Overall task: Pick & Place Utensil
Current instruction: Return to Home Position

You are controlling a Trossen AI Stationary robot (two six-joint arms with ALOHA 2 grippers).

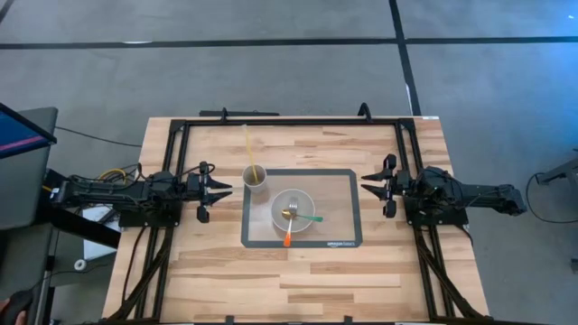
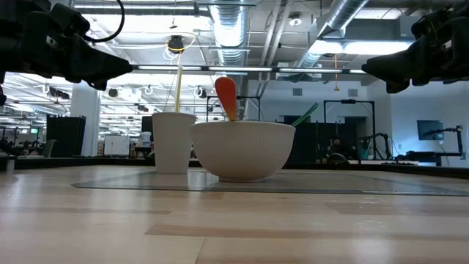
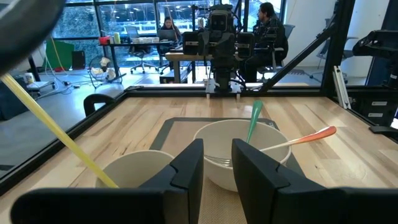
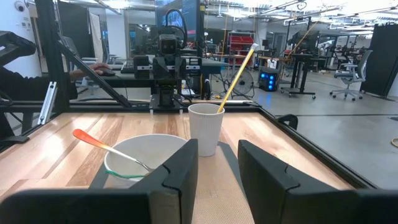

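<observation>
A white bowl (image 1: pixel 294 212) sits on a grey mat (image 1: pixel 343 230) at the table's middle. Two utensils lean on its rim from inside: an orange-handled one (image 1: pixel 288 236) and a green-handled one (image 1: pixel 312 218). A white paper cup (image 1: pixel 256 179) stands on the mat's far left corner with a long yellow straw (image 1: pixel 249 146) leaning in it. My left gripper (image 1: pixel 224 191) hovers open at the table's left, pointing toward the cup. My right gripper (image 1: pixel 366 187) hovers open at the right, pointing at the mat. Both are above the table and hold nothing.
A black metal frame (image 1: pixel 298 122) runs around the far and side edges of the wooden table. Bare wood lies on the near side of the mat (image 1: pixel 298 280). People sit at desks in the room beyond (image 3: pixel 267 25).
</observation>
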